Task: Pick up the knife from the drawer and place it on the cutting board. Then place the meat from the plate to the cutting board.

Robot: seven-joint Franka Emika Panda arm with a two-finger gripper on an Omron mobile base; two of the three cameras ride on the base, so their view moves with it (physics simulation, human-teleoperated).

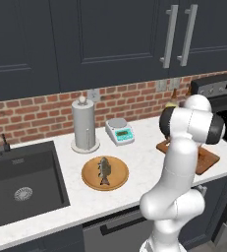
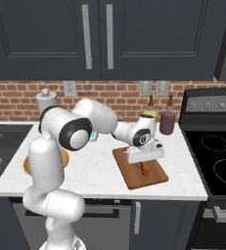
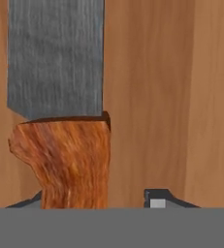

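Knife [image 3: 60,106], grey blade and grained orange handle, lies on wooden cutting board [image 3: 152,97] between parted fingers [image 3: 157,201].

- One knife [image 3: 60,111], lying on the board
- One cutting board [image 2: 134,181]
- One round plate [image 1: 91,178] (tan wood)
- One piece of meat [image 1: 104,171] on that plate
- One paper towel holder [image 1: 84,125]
- One kitchen scale [image 1: 120,132]
- One sink [image 1: 31,170]
- Two bottles [image 2: 150,102] at the brick wall
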